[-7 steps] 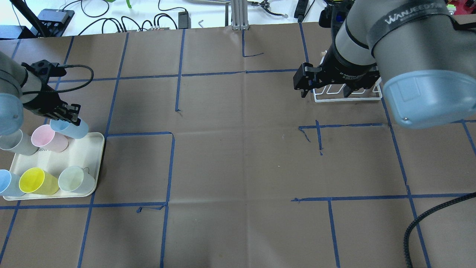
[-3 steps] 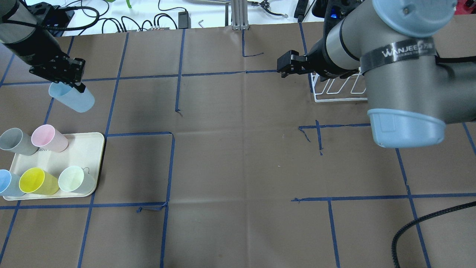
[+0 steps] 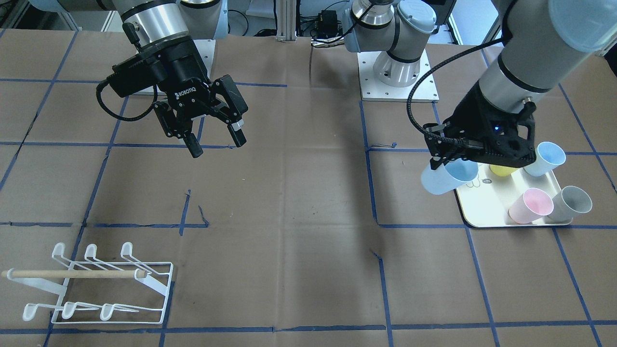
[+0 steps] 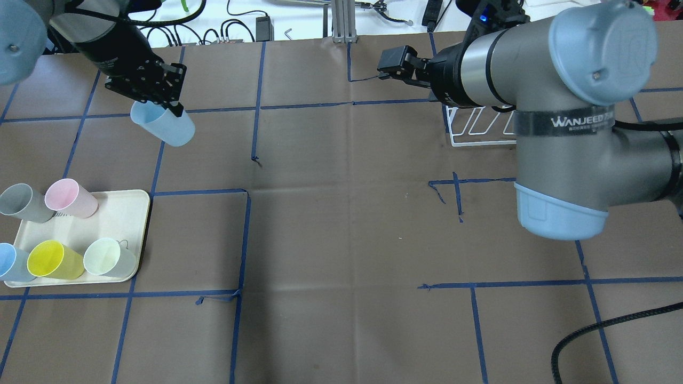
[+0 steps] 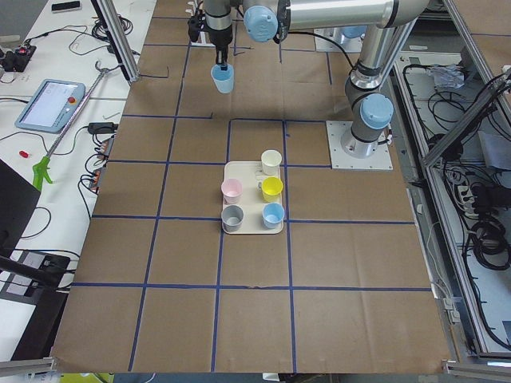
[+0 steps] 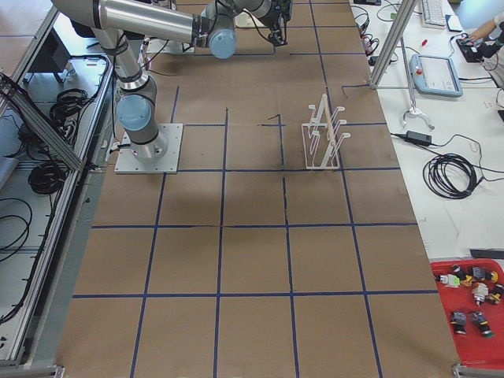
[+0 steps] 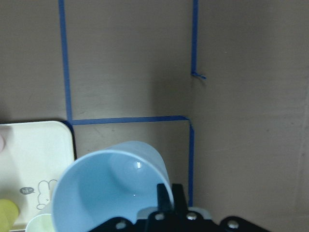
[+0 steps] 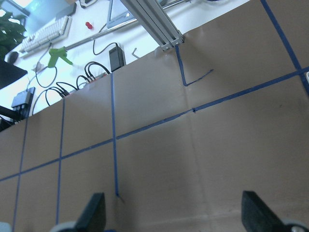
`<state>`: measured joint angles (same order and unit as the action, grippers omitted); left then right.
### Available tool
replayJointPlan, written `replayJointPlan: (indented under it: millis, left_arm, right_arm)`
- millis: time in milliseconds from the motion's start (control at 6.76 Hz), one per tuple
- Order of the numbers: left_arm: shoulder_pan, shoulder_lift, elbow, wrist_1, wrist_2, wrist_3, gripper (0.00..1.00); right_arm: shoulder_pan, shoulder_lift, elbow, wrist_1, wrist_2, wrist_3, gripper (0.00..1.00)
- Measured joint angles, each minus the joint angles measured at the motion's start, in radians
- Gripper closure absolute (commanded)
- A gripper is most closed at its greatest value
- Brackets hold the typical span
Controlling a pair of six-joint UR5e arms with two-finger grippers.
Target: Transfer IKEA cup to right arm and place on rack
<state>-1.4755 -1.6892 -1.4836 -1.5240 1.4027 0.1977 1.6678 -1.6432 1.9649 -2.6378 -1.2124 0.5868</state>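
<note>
— Changed?
— The left claw (image 4: 175,109), grasping the light blue cup (image 4: 168,128), rose off the tray (image 4: 128,213) rightward; the right claw (image 3: 217,143), released, swung left off the rack (image 3: 72,274).
— Counts?
— One cup aloft, five other cups (image 4: 53,260) on the tray, one rack.

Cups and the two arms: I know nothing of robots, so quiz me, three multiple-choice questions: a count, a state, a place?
1. How many cups stand on the tray? A three, B five, C seven.
2. The right gripper is: A open and empty, B shut on a cup, C shut on the tray.
3. Where is the sixth, light blue cup? A on the tray, B in the right gripper, C in the left gripper, airborne.
Answers: B, grey, pink, blue, yellow, pale green; A, jaws spread, nothing between; C, pinched at its rim.
</note>
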Motion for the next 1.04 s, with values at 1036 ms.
replayJointPlan:
  millis: [1036]
  left_arm:
    - [-0.018, 0.038, -0.355, 0.865, -0.637, 0.118, 1.00]
  right_arm:
    - [0.000, -0.001, 0.266, -0.674, 0.043, 0.942, 0.00]
